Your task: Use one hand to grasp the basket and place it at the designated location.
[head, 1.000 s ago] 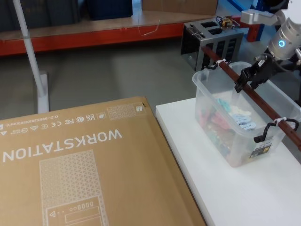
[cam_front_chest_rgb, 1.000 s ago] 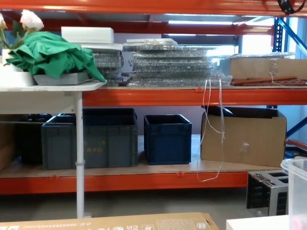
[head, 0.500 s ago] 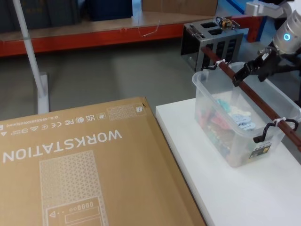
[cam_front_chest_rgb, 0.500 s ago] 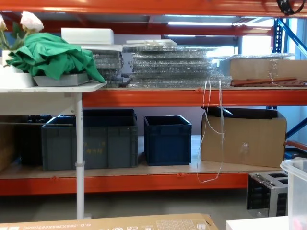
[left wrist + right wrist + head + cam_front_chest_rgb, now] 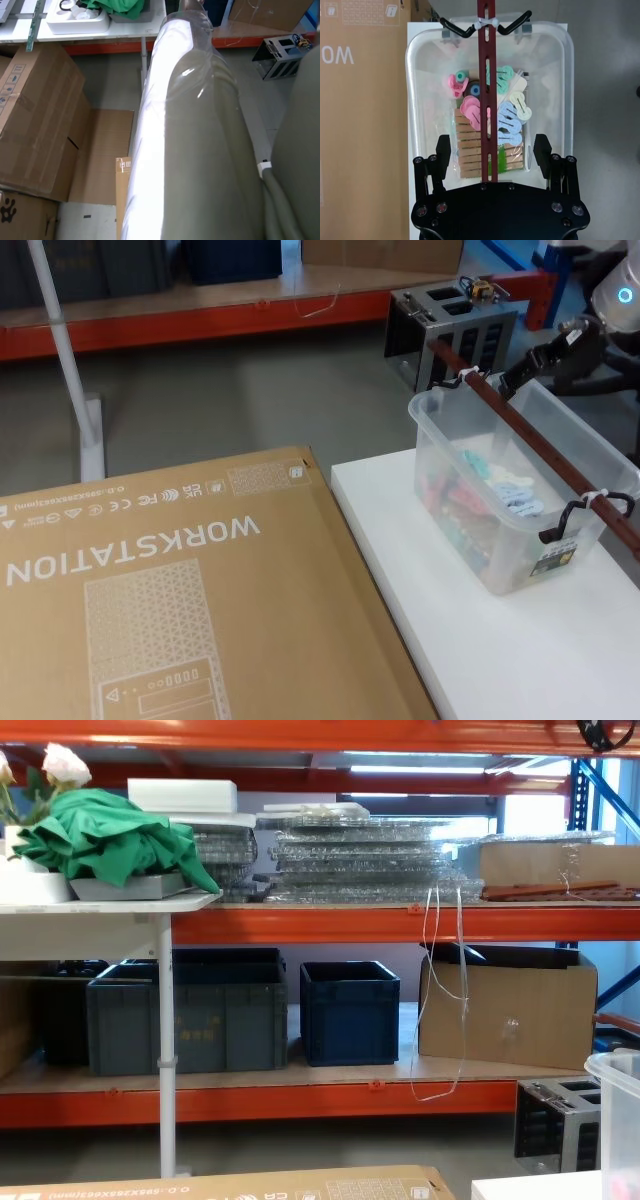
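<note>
Clear plastic, the basket [image 5: 520,502] sits on the white tabletop [image 5: 470,640], just right of the cardboard box [image 5: 180,600]. Its reddish-brown bar handle [image 5: 540,445] spans the rim. Right hand [image 5: 492,150] hovers above the basket's middle, fingers [image 5: 443,150] spread either side of the handle, apparently not touching it. Left hand: state cannot be determined.

You face an orange rack [image 5: 400,925]: dark crates [image 5: 350,1010] and a cardboard box [image 5: 505,1005] on its lower shelf, grey floor [image 5: 250,390] below.
</note>
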### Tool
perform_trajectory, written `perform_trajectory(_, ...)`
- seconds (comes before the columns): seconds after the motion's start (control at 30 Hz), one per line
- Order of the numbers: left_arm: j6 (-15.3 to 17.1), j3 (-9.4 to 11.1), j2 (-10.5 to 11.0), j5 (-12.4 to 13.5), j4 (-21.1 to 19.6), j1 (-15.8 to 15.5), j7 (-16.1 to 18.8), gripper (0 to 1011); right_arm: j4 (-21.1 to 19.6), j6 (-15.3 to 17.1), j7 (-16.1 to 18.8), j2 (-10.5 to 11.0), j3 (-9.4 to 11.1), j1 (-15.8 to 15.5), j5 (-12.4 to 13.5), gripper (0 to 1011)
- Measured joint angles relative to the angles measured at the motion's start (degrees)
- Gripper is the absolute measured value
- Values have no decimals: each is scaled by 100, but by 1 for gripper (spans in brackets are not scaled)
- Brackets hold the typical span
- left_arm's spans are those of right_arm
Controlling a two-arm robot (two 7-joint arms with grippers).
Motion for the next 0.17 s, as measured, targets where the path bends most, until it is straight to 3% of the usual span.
perform_trajectory(0.17,0,0,0,0,0,0,0,0,-92,47,-14,69,49,17,13,1000)
